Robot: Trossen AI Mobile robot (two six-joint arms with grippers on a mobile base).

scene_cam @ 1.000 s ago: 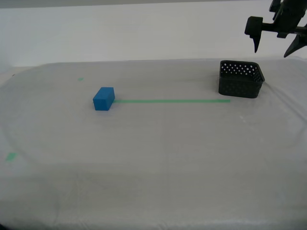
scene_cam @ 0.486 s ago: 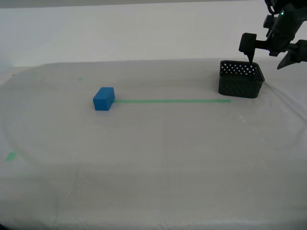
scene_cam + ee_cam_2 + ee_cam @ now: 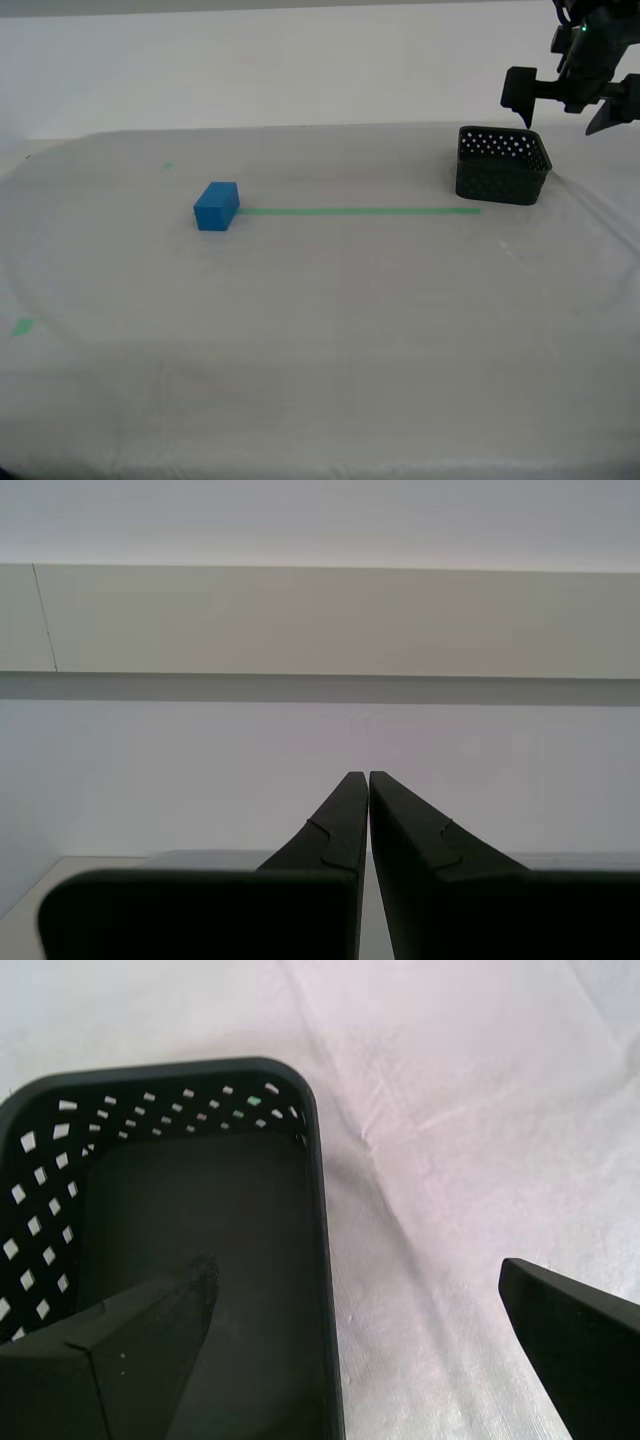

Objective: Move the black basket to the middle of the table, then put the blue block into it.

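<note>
The black basket (image 3: pixel 503 178) stands on the table (image 3: pixel 350 320) at the far end of the exterior view's right; it is empty in the first wrist view (image 3: pixel 190 1210). My first gripper (image 3: pixel 560 122) hovers open just above the basket's far rim. In the first wrist view the gripper (image 3: pixel 355 1270) has one fingertip (image 3: pixel 160 1310) over the basket's inside and the other over the cloth outside. The blue block (image 3: pixel 216 206) lies on the cloth to the exterior view's left, far from both grippers. My second gripper (image 3: pixel 367 775) is shut and empty, facing a white wall.
A thin green tape line (image 3: pixel 360 210) runs from the block to the basket. Small green tape marks (image 3: pixel 22 326) lie on the exterior view's left. A crease in the cloth runs close past the basket on the right.
My first gripper came down from above toward the basket's rim, dipped one fingertip to rim level, then lifted slightly. The basket and block have not moved.
</note>
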